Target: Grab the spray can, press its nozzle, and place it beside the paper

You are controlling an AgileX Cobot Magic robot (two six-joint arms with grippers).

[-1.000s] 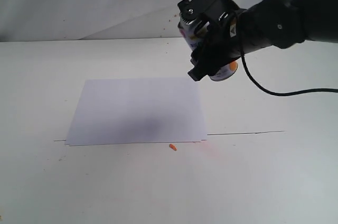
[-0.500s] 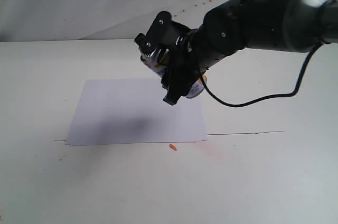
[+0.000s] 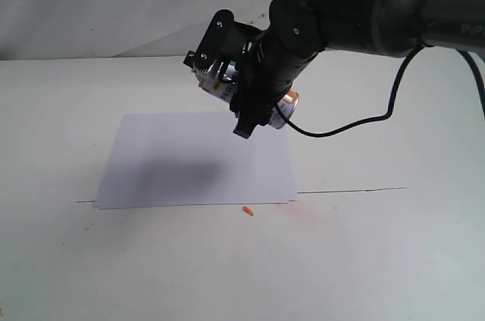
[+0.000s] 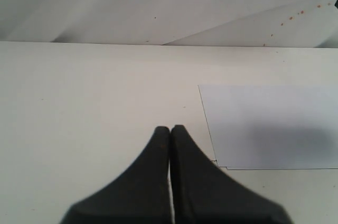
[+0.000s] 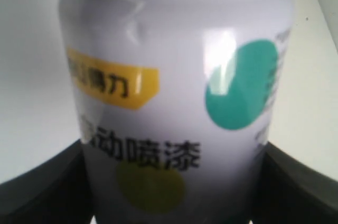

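Exterior view: the right gripper [image 3: 231,82], at the end of a black arm reaching in from the right, grasps the spray can [image 3: 286,101] in mid-air. The can lies tilted, its orange-tinted base end toward the arm and its other end toward the left, above the far right part of the paper [image 3: 189,162]. It is lifted clear of the sheet and casts a soft shadow on it. The nozzle cannot be made out behind the black fingers. The paper, a thin white stack, lies flat on the white table [image 3: 394,260]. A small orange fragment [image 3: 248,210] rests on the table just in front of the paper's near edge, with a faint reddish stain [image 3: 303,219] beside it. A black cable [image 3: 356,120] loops down from the arm.

Right wrist view: the can fills the frame, clamped between dark fingers [image 5: 37,187] on both sides. Its white label shows a yellow tag, a teal dot, an olive dot and black Chinese characters below a silver rim.

Left wrist view: the left gripper [image 4: 170,131] is closed on nothing, its two black fingers pressed together above bare table, near a corner of the paper. Orange specks [image 4: 289,19] dot the wrinkled white backdrop [image 4: 105,2].
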